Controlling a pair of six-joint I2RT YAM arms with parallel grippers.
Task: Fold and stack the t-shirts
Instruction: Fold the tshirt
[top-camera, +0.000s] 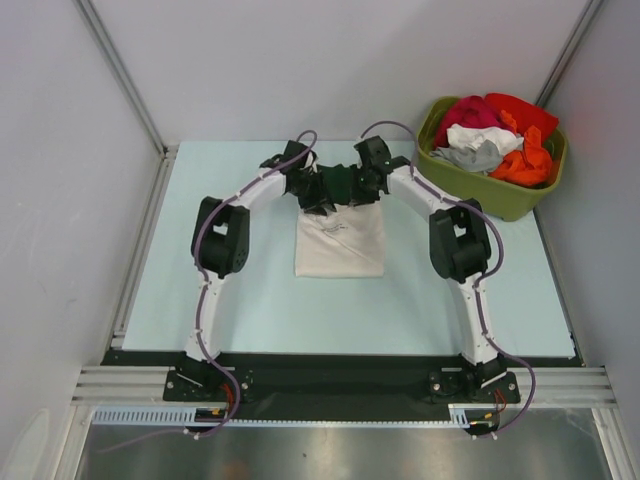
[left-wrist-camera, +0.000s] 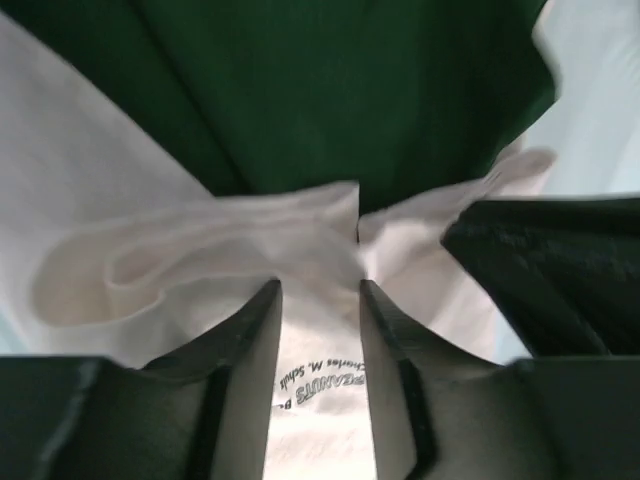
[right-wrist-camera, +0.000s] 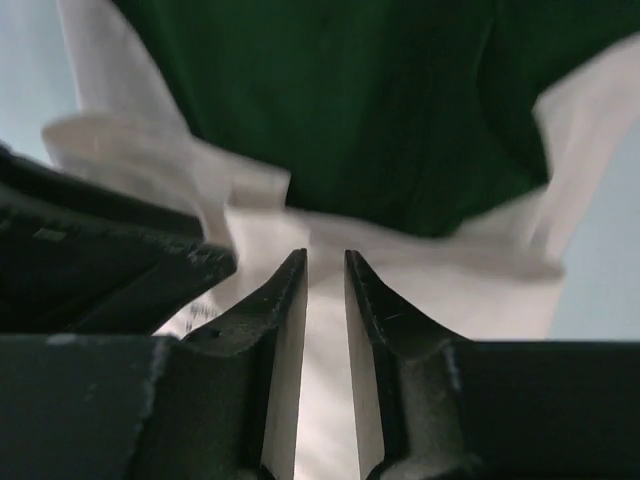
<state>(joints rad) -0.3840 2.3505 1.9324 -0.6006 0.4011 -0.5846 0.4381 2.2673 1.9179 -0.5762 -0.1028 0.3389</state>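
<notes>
— Starting from the near side, where is the cream-white t-shirt (top-camera: 340, 245) found?
— It is laid folded in the middle of the table (top-camera: 200, 290). Its far edge is met by the left gripper (left-wrist-camera: 318, 285) and the right gripper (right-wrist-camera: 325, 255), just beside each other.
— How are the jaws set?
— The left ones are about a third open, the right ones narrow. White cloth is seen at both; whether it is pinched cannot be told.
— What could be spoiled?
— Beyond the tips, dark green fabric (left-wrist-camera: 350, 90) is spread. If only one layer is caught, the fold may be pulled open. The green cloth may be dragged along, or the grippers knocked together.
</notes>
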